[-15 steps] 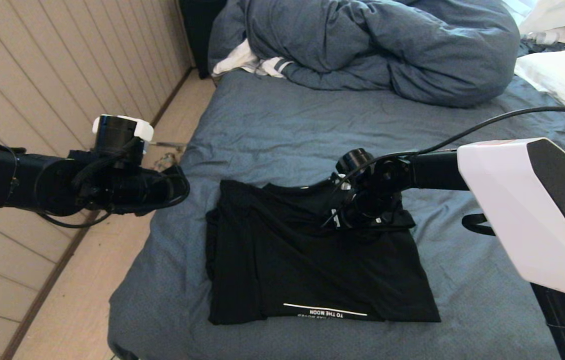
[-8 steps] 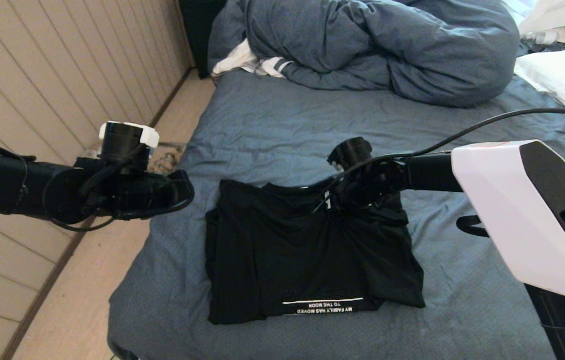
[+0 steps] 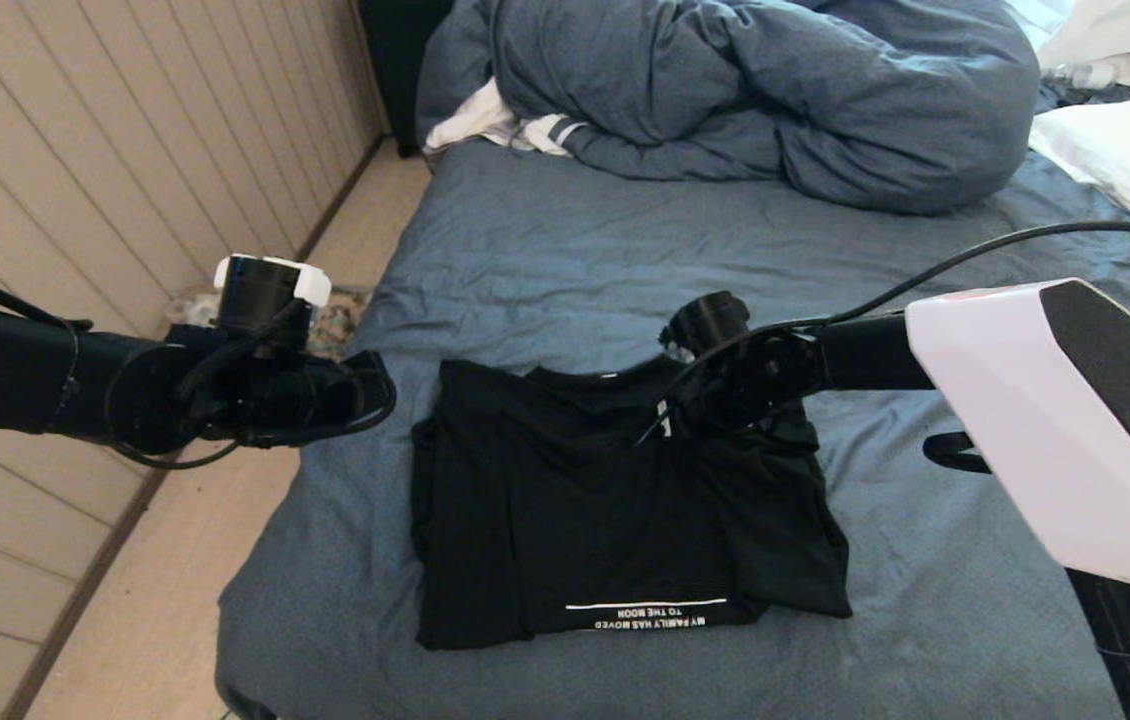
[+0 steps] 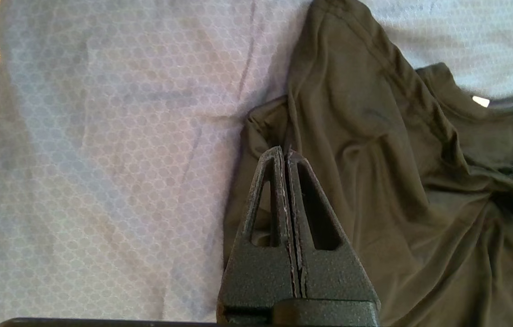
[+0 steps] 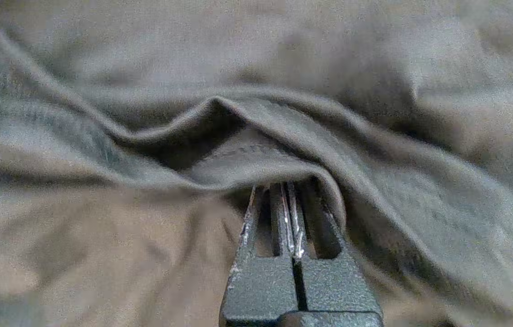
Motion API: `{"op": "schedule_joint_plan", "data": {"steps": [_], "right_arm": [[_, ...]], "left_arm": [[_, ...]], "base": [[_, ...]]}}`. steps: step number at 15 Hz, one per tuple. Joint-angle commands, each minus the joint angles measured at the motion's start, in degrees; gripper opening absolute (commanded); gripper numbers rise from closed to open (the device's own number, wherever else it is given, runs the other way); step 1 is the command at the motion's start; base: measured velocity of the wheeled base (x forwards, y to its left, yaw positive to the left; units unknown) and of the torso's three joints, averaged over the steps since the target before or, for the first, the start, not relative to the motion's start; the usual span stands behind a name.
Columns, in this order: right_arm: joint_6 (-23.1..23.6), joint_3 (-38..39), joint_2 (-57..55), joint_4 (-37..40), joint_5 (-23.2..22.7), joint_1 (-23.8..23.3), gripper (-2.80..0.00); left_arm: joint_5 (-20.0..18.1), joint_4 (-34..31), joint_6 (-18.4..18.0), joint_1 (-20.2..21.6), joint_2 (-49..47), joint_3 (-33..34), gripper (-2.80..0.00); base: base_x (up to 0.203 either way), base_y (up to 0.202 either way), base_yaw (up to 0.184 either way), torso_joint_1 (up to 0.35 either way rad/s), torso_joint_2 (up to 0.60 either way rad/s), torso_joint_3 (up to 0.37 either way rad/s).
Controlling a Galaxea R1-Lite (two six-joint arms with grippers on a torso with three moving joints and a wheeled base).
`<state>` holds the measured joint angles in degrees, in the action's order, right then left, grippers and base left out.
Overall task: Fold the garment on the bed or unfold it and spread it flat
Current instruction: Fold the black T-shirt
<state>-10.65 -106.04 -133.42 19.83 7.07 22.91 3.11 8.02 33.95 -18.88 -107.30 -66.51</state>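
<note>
Where right pincer presses, garment fold, fingers together

A bedroom seen from above. Along the left runs a beige wall of long panelled boards, meeting a pale wooden floor at a darker skirting strip. A small cluttered object, too blurred to identify, lies on the floor near the wall. At the far end, a bunched blue-grey duvet is heaped up, with a white striped cloth tucked under its left edge. White pillows sit at the far right. Soft, even light fills the room.
</note>
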Motion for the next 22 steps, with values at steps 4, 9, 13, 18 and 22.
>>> {"op": "schedule_joint_plan", "data": {"steps": [4,9,13,18,22], "right_arm": [[0.1,1.4,4.0,0.1,-0.1,-0.4,-2.8],[0.1,-1.6,1.8,0.1,-0.2,-0.3,-2.8],[-0.5,-5.6,-2.1,-0.3,-0.3,-0.3,-2.8],[-1.1,-5.8,-5.2,-8.9,5.6,-0.2,-2.8],[-1.1,-6.0,-4.8,-20.9,11.1,-1.2,-2.8]], "left_arm": [[0.2,0.2,0.2,-0.7,0.3,0.7,-2.8],[0.3,0.6,0.2,-0.9,0.4,0.9,-2.8],[0.3,0.7,0.2,-1.0,-0.2,0.8,-2.8],[0.0,0.7,0.7,-1.9,-1.3,0.8,-2.8],[0.1,0.7,0.7,-2.4,-2.1,0.8,-2.8]], "base": [[0.0,0.0,0.0,0.0,0.0,0.0],[0.0,0.0,0.0,0.0,0.0,0.0],[0.0,0.0,0.0,0.0,0.0,0.0],[0.0,0.0,0.0,0.0,0.0,0.0],[0.0,0.0,0.0,0.0,0.0,0.0]]}}
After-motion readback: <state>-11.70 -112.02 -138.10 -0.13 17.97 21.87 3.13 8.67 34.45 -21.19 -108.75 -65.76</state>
